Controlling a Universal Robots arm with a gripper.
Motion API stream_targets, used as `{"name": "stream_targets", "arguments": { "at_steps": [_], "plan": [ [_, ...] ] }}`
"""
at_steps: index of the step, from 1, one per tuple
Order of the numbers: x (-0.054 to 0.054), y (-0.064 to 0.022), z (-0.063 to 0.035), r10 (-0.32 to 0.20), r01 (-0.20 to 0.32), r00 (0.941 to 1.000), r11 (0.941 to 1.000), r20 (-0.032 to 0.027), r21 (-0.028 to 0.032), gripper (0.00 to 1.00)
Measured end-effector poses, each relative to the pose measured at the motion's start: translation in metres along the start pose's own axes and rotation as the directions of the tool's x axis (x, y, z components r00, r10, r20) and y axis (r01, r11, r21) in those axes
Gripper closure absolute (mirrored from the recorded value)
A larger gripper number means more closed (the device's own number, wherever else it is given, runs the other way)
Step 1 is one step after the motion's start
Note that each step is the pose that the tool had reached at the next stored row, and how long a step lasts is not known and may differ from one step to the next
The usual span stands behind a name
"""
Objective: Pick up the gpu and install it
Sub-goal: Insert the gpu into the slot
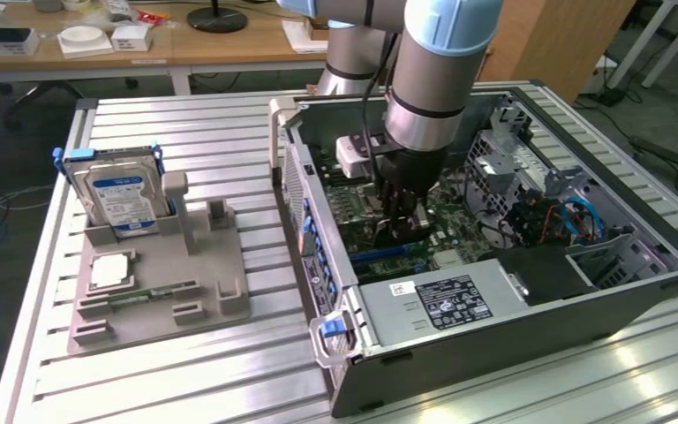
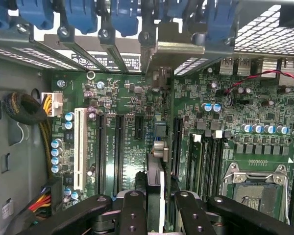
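Arm working inside the open computer case [image 1: 493, 353], which is lying on its side on the slatted table [image 1: 198, 380]. The gripper [image 1: 404, 221] is clenching the gpu [image 2: 157, 169], which is showing edge-on between the two fingers [image 2: 132, 210] with its pale bracket end [image 2: 172, 48] pointing toward the row of blue latches [image 2: 81, 14] at the rear wall. The card is hanging upright over the motherboard [image 2: 132, 93], in line with the gap between two black slots [image 2: 118, 147] and [image 2: 176, 142]. Whether its lower edge is touching a slot cannot be told.

Risks, as I am judging them from here:
- The card edge is sitting close to several parallel slots. A small sideways offset would be pressing it onto bare board or the neighbouring small slot [image 2: 137, 125].
- The bracket is approaching the slotted rear frame. If it is catching there, the card would be tilting in the grip and seating at one end only.
- A narrow pinch on a thin card is allowing it to pivot under downward force.
- Capacitors [image 2: 211, 106] and a cable bundle [image 2: 27, 107] are lying nearby and could be struck.
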State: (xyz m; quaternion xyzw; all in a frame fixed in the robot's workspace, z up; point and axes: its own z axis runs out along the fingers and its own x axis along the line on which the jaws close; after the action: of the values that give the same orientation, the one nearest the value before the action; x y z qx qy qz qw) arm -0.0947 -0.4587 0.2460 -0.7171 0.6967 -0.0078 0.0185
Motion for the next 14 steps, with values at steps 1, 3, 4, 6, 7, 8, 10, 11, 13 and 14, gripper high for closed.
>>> {"name": "stream_targets", "arguments": {
  "at_steps": [1,3,4,6,7,8,10,11,13,14],
  "plan": [
    [-0.0002,0.0001,0.0002,0.0,0.0,1.0,1.0,0.0,0.0,0.73],
    [-0.0005,0.0003,0.0008,0.0,0.0,1.0,1.0,0.0,0.0,0.73],
    [-0.0006,0.0011,0.0011,0.0,0.0,1.0,1.0,-0.0001,0.0,0.73],
    [-0.0008,0.003,0.0016,0.0,0.0,1.0,1.0,-0.0001,0.0,0.73],
    [-0.0009,0.0036,0.002,0.0,0.0,1.0,1.0,0.0,0.0,0.73],
    [-0.0009,0.0037,0.0023,0.0,0.0,1.0,1.0,0.0,0.0,0.73],
    [-0.0009,0.0037,0.0031,0.0,0.0,1.0,1.0,0.0001,0.0001,0.73],
    [-0.0009,0.0037,0.0037,0.0,0.0,1.0,1.0,0.0001,0.0001,0.73],
    [-0.0009,0.0038,0.0046,0.0,0.0,1.0,1.0,0.0,0.0001,0.73],
    [-0.0009,0.0038,0.0052,0.0,0.0,1.0,1.0,0.0,0.0,0.73]
  ]
}}
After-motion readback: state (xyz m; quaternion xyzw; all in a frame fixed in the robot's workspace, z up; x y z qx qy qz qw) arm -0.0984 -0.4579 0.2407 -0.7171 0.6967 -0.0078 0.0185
